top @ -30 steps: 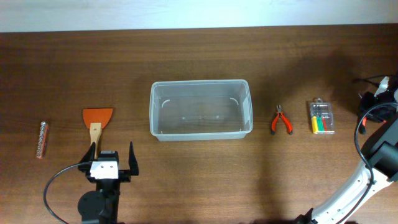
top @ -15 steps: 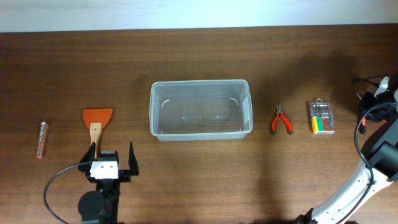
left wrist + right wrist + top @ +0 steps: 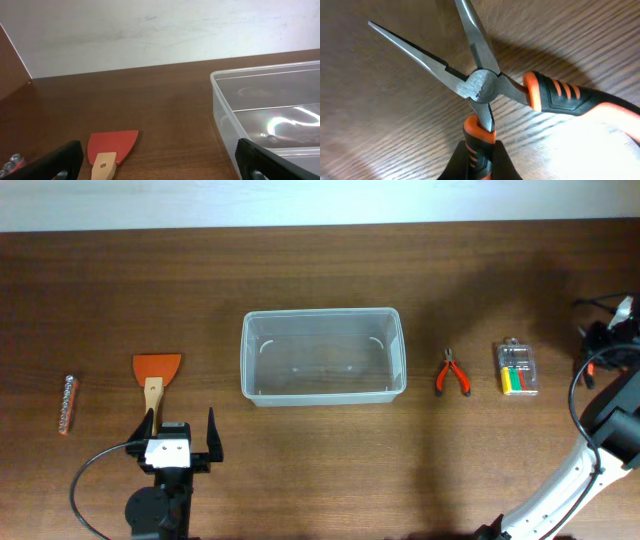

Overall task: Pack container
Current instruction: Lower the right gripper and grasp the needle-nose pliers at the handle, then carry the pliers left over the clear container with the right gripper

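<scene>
The container (image 3: 322, 314), a clear empty plastic bin, stands mid-table; its left end shows in the left wrist view (image 3: 223, 125). My left gripper (image 3: 181, 430) is open and empty (image 3: 157, 167), just in front of an orange scraper (image 3: 157, 369) with a wooden handle (image 3: 112, 146). In the right wrist view my right gripper (image 3: 479, 162) has its black fingers pressed on one handle of the orange-and-black pliers (image 3: 482, 85), whose jaws are spread. Overhead, another, smaller pair of pliers (image 3: 453, 373) lies right of the container with no gripper over it, and the right arm (image 3: 612, 420) stands at the right edge.
A strip of small metal sockets (image 3: 68, 403) lies at the far left, also in the left wrist view (image 3: 12, 161). A small clear case of coloured bits (image 3: 517, 369) lies right of the smaller pliers. Cables (image 3: 598, 340) hang at the right edge.
The cables and arm end at the right edge shifted slightly. Nothing else has moved.
</scene>
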